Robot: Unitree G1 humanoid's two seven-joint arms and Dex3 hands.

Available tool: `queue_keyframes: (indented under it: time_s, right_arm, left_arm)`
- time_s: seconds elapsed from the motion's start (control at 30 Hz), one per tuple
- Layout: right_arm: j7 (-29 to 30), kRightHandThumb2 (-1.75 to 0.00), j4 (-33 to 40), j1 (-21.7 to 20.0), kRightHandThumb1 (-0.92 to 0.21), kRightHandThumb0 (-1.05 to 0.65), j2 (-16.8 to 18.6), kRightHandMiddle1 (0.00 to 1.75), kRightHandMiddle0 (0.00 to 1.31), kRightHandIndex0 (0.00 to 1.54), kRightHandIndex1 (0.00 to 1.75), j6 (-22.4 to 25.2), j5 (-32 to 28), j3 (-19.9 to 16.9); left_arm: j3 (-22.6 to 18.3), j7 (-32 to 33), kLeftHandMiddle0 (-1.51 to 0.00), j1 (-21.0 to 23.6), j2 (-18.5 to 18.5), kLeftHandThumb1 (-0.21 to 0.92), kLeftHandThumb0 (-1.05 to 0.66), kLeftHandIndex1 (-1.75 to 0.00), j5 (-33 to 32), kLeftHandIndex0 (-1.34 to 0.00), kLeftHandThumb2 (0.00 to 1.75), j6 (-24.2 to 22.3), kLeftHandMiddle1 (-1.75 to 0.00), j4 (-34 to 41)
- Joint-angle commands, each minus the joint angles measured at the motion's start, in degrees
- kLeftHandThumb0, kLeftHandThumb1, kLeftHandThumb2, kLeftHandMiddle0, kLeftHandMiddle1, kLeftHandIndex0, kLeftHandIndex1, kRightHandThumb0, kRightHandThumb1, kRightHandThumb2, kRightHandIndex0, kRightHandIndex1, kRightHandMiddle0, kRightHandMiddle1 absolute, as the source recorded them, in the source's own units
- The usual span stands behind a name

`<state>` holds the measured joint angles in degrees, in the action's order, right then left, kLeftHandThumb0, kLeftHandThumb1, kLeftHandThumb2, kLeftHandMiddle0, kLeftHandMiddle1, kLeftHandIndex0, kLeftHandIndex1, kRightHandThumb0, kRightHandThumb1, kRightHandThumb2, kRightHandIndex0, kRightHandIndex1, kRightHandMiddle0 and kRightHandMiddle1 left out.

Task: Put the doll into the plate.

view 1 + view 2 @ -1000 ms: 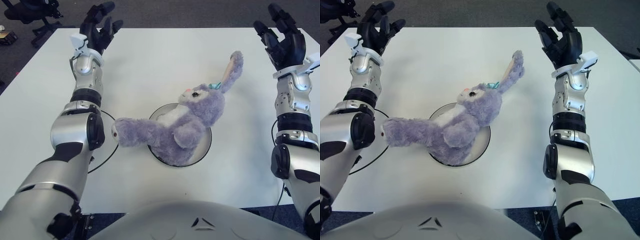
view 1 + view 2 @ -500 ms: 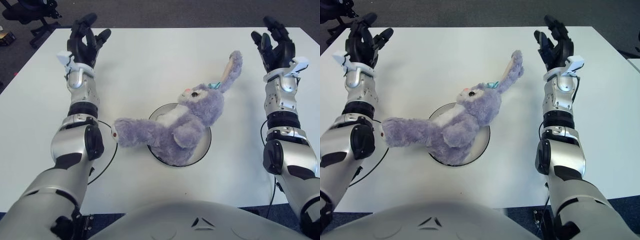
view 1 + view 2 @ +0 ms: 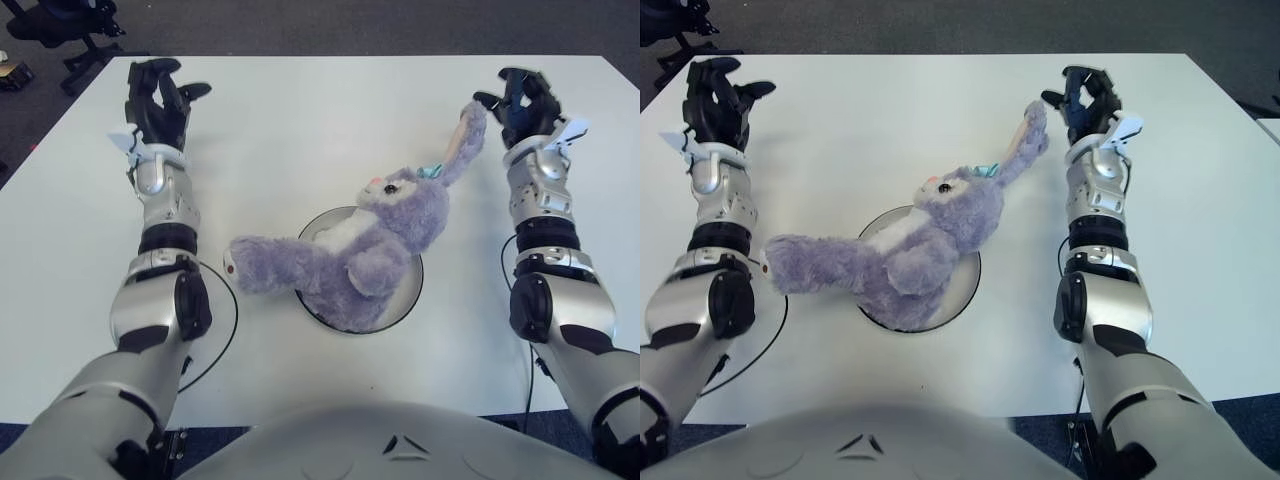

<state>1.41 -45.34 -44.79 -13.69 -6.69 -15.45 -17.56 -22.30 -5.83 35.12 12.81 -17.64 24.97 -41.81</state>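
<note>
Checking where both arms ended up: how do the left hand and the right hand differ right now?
The left hand hovers over bare table near the far left corner, well away from the doll; the right hand is beside the tip of the doll's raised ear. The right hand's fingers spread loosely; the left hand's curl a little more. Both hold nothing, and the doll lies across the plate.

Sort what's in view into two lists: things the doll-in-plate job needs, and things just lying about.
Belongs to the job:
- purple bunny doll, lying across the plate, legs and ear hanging past the rim
- plate
- left hand, empty, at the table's far left
- right hand, empty, beside the doll's ear

Just lying about:
- black cable under the left arm
- office chair beyond the table
</note>
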Motion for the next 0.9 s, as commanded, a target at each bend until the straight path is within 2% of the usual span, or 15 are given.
queue_keyframes:
  time_s: [0.0, 0.13, 0.33, 0.4, 0.47, 0.63, 0.8, 0.87]
  right_arm:
    - [0.50, -0.70, 0.13, 0.97, -0.77, -0.01, 0.36, 1.74, 0.18, 0.37, 1.58, -1.88, 1.22, 0.15]
    - [0.51, -0.80, 0.98, 1.65, -0.71, -0.01, 0.69, 1.75, 0.18, 0.38, 1.63, -2.26, 1.33, -0.10]
    - [0.53, -0.83, 1.10, 1.73, -0.69, -0.01, 0.78, 1.75, 0.18, 0.38, 1.64, -2.33, 1.42, -0.18]
    - [0.42, -0.86, 2.31, 5.30, -0.66, -0.01, 2.12, 1.75, 0.20, 0.40, 1.63, -11.08, 2.03, -0.75]
    - [0.31, -0.93, 2.80, 7.06, -0.60, -0.01, 2.79, 1.75, 0.25, 0.45, 1.60, -15.50, 2.37, -0.91]
    - [0.02, -1.03, 2.53, 8.06, -0.52, -0.01, 3.25, 1.75, 0.32, 0.50, 1.59, -19.00, 2.75, -0.41]
    - [-0.03, -1.06, 2.06, 8.02, -0.49, -0.01, 3.32, 1.75, 0.34, 0.51, 1.59, -19.83, 2.86, -0.46]
    - [-0.55, -1.07, 1.49, 8.44, -0.48, -0.01, 3.18, 1.75, 0.34, 0.52, 1.59, -23.60, 4.33, 0.17]
  left_arm:
    - [1.19, 1.83, -0.48, -4.97, -1.72, 0.92, -0.35, -1.75, 0.30, -0.21, 0.50, -3.64, -1.75, 8.51]
    - [2.06, 2.74, -0.48, -8.20, -2.64, 0.92, -0.35, -1.75, 0.32, -0.21, 0.50, -6.91, -1.75, 15.02]
    - [2.31, 3.50, -0.48, -9.44, -2.91, 0.92, -0.35, -1.75, 0.31, -0.21, 0.50, -9.57, -1.75, 18.28]
    - [4.43, 2.80, -0.50, -13.62, -5.23, 0.91, -0.35, -1.75, 1.95, -0.22, 0.51, -6.69, -1.75, 23.00]
    - [5.44, 2.64, -0.55, -15.68, -6.40, 0.89, -0.35, -1.75, 2.77, -0.23, 0.54, -5.39, -1.75, 25.40]
    - [5.86, 3.33, -0.60, -17.06, -7.55, 0.87, -0.35, -1.75, 3.23, -0.24, 0.57, -4.63, -1.75, 26.83]
    - [5.91, 3.44, -0.61, -17.30, -7.68, 0.87, -0.36, -1.75, 3.36, -0.24, 0.58, -4.79, -1.75, 27.26]
    - [6.72, 4.51, -0.62, -18.71, -9.15, 0.87, -0.35, -1.75, 2.12, -0.24, 0.58, -9.12, -1.75, 30.54]
